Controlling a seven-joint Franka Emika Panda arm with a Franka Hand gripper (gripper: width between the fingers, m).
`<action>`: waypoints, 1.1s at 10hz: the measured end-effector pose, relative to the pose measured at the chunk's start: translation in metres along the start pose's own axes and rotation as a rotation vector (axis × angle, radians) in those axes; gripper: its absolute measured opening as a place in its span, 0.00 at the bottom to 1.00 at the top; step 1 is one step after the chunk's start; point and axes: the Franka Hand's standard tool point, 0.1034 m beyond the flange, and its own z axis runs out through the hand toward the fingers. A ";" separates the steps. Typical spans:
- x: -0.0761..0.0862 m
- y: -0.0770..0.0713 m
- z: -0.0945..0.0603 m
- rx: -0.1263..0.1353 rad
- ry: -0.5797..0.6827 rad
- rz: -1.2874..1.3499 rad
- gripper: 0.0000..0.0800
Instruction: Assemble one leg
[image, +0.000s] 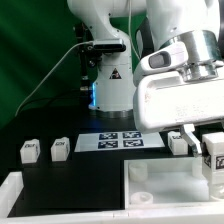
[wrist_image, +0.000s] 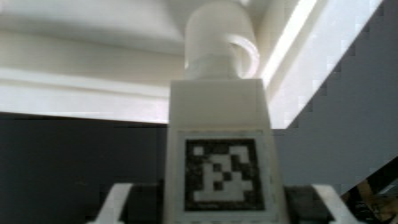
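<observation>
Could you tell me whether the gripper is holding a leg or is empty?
Holding: the small white plastic leg with a marker tag sits between the fingers in the wrist view.

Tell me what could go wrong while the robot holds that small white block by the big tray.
The fingers grip the leg only near one end, so it might tilt or slip. Its rounded tip sits close to the tray, so a slightly off approach could knock the tray instead of seating the leg.
</observation>
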 end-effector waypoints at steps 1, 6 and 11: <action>0.000 -0.004 0.001 0.003 0.007 -0.005 0.37; -0.009 -0.006 0.012 0.004 0.002 -0.007 0.37; -0.007 -0.005 0.013 0.000 0.030 -0.007 0.37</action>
